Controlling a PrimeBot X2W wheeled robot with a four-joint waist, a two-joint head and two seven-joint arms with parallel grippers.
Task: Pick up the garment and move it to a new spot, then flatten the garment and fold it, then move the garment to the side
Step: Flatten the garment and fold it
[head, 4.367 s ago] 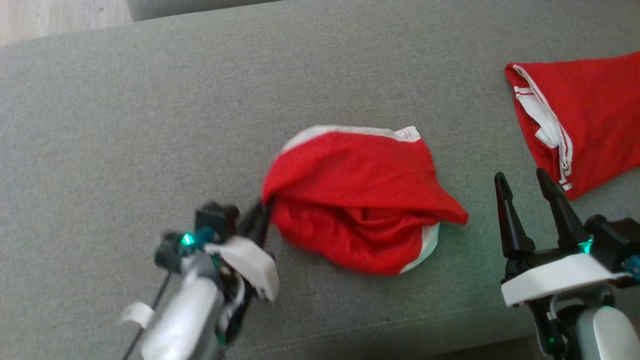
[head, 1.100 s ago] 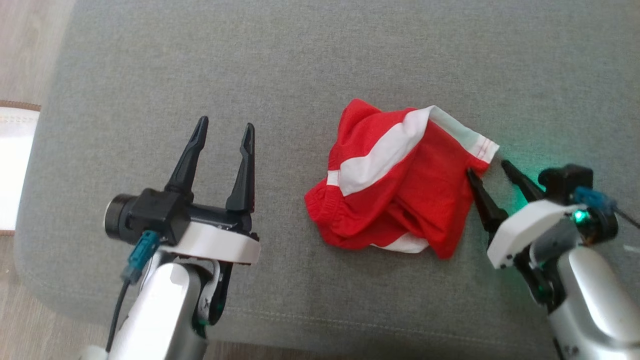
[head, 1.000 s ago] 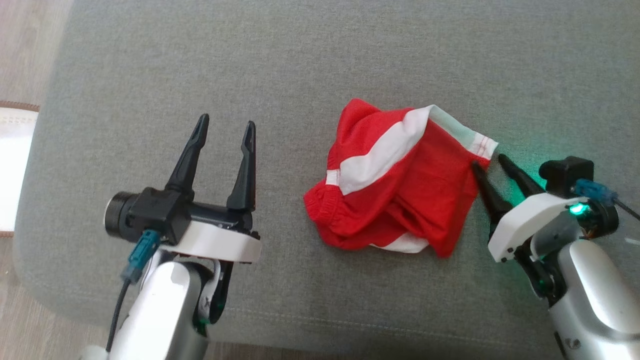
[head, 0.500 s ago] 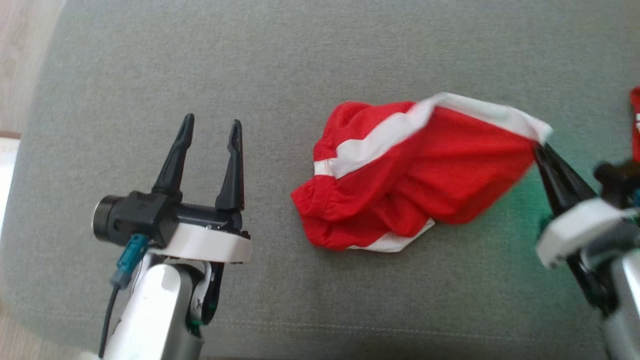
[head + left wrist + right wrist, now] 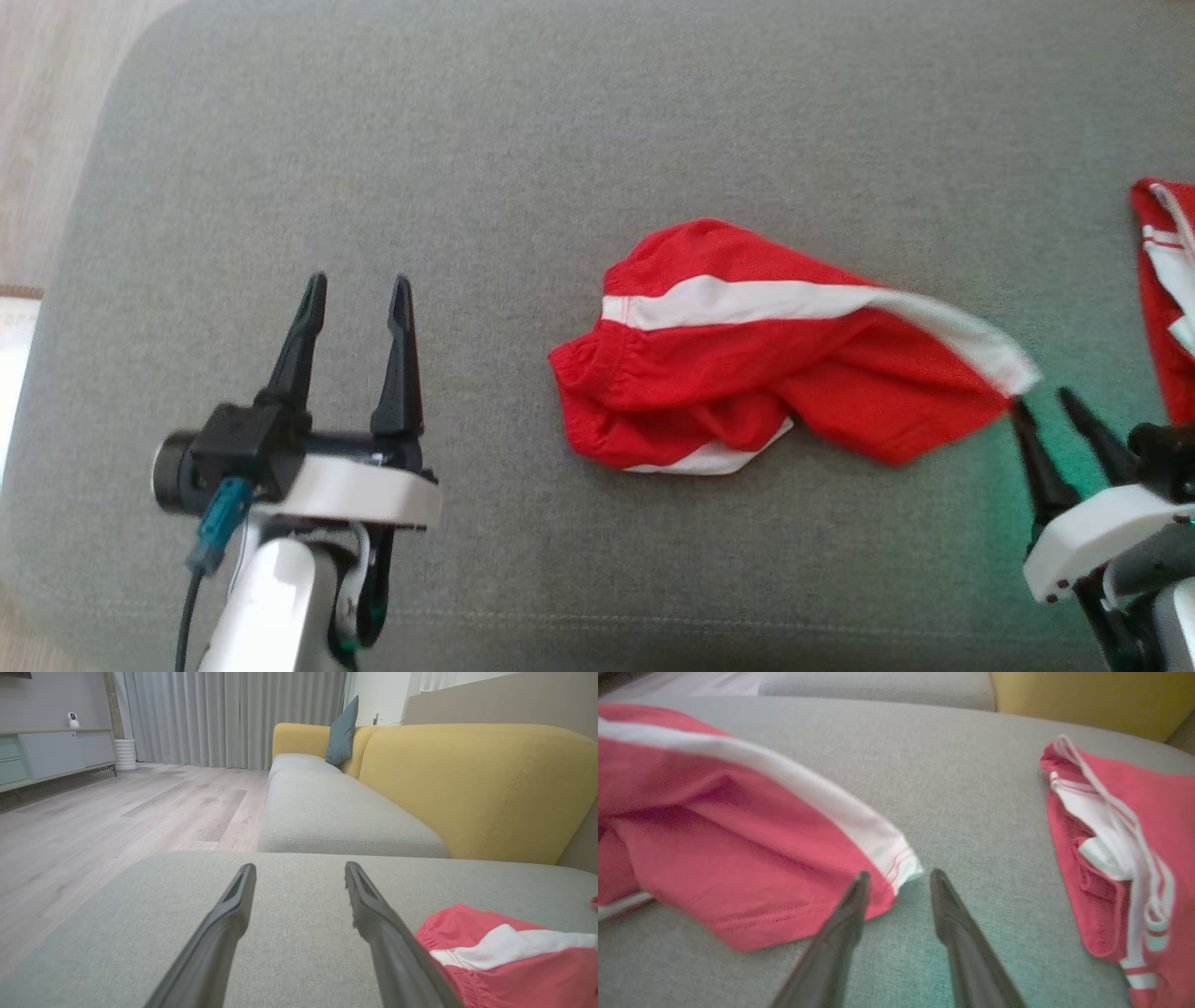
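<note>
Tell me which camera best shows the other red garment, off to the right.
Right wrist view: the other red garment shows most there, though cut off by the frame, white trim showing. The head view catches its left part at the frame edge; the left wrist view has a red speck, possibly it.

l gripper (image 5: 359,280), garment (image 5: 747,373), r gripper (image 5: 1041,399), 2nd garment (image 5: 1165,317): left-to-right on cushion (image 5: 653,112).

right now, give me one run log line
garment: rumpled on cushion | left end effector: open, empty | right end effector: open beside garment corner
</note>
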